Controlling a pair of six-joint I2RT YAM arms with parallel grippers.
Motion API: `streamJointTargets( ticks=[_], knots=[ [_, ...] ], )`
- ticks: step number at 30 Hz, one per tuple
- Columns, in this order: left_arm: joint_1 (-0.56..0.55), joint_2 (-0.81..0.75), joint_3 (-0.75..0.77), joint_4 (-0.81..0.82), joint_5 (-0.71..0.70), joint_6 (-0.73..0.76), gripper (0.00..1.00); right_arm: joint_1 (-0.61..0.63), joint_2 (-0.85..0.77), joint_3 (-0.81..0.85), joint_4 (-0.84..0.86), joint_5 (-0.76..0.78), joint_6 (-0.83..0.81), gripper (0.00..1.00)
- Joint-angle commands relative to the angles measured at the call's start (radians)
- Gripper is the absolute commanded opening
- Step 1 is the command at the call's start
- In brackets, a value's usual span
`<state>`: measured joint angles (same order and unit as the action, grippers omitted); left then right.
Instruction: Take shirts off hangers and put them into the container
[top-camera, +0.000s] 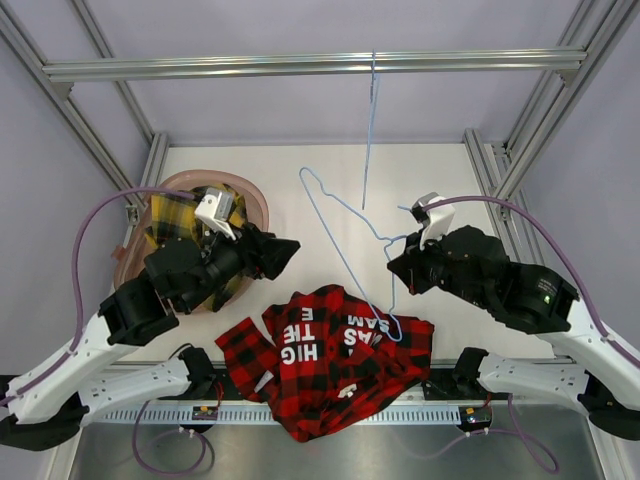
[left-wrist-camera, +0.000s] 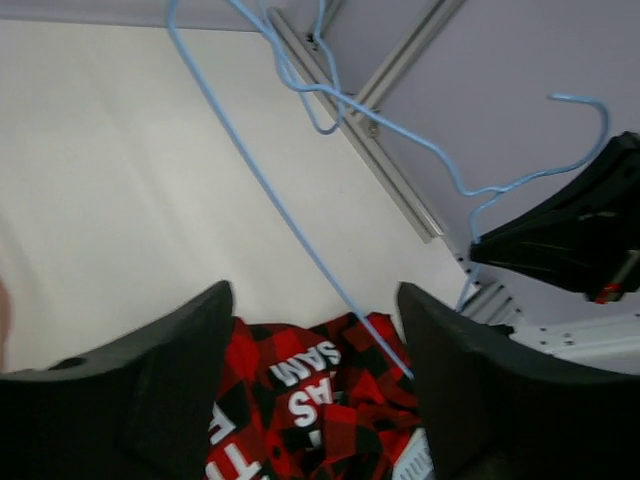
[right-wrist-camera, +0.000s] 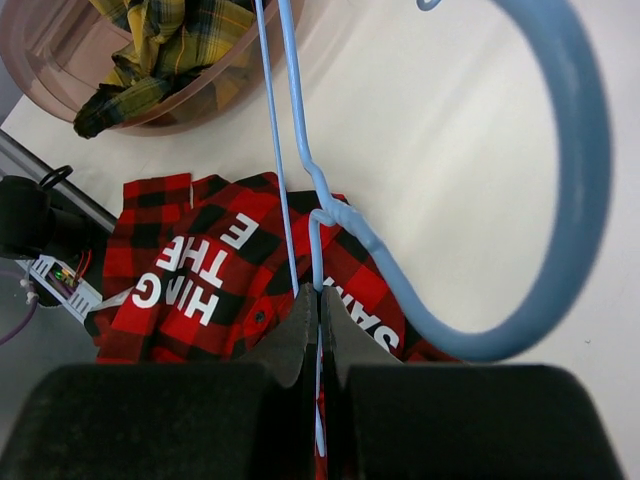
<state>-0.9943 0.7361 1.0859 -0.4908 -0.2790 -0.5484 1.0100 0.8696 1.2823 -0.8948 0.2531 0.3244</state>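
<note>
I am looking down on a pale table (top-camera: 420, 180) with one container (top-camera: 205, 175), a pinkish translucent oval tub, at its left side; every place below is given from that tub. There are two shirts. The yellow-and-black shirt (top-camera: 175, 215) lies crumpled inside the container. The red-and-black shirt (top-camera: 330, 370) is outside it, to the right and nearer the arm bases, bunched on the table's near edge with white block letters facing up. There are two light-blue hangers. One hanger (top-camera: 368, 150) dangles from the silver frame rail (top-camera: 250, 66), beyond the container and to its right, with no shirt on it. The other hanger (right-wrist-camera: 590, 150) slants across the table to the right of the container, and its lower end lies over the red shirt; I cannot tell whether it is caught in the cloth. There are two grippers. The right gripper (right-wrist-camera: 320, 300), well apart from the container on its right, has its fingers pressed together on this second hanger's thin wire, just below the twisted neck under the hook. The left gripper (left-wrist-camera: 312, 330) sits just beside the container's right rim, pointing right toward the second hanger, with its two dark fingers spread wide and nothing between them.
</note>
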Motion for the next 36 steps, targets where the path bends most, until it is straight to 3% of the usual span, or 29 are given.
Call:
streamJointTargets(
  ticks=[1, 2, 4, 7, 11, 15, 18, 27, 36],
  knots=[
    [-0.004, 0.037, -0.004, 0.178, 0.121, -0.082, 0.63, 0.004, 0.002, 0.006, 0.014, 0.002, -0.018, 0.0],
    [-0.004, 0.043, -0.029, 0.213, 0.129, -0.105, 0.45, 0.004, 0.0, 0.005, 0.022, -0.003, -0.019, 0.0],
    [-0.004, 0.052, -0.056, 0.316, 0.121, -0.186, 0.4, 0.004, 0.003, 0.008, 0.02, -0.014, -0.022, 0.0],
    [-0.004, 0.034, -0.144, 0.477, 0.081, -0.312, 0.43, 0.004, 0.016, 0.012, 0.014, -0.035, -0.034, 0.0],
    [-0.004, 0.078, -0.12, 0.497, 0.049, -0.398, 0.45, 0.004, 0.019, 0.012, 0.007, -0.026, -0.044, 0.0],
    [-0.004, 0.118, -0.098, 0.526, 0.028, -0.496, 0.58, 0.004, 0.022, 0.025, 0.002, -0.037, -0.053, 0.0],
    [-0.001, 0.128, -0.113, 0.561, 0.009, -0.55, 0.61, 0.004, 0.016, 0.025, 0.004, -0.046, -0.051, 0.0],
    [0.02, 0.242, -0.138, 0.649, 0.05, -0.677, 0.61, 0.006, -0.001, 0.041, -0.012, -0.075, -0.061, 0.0],
    [0.074, 0.286, -0.159, 0.687, 0.08, -0.713, 0.58, 0.009, -0.014, 0.058, -0.023, -0.1, -0.076, 0.0]
  ],
)
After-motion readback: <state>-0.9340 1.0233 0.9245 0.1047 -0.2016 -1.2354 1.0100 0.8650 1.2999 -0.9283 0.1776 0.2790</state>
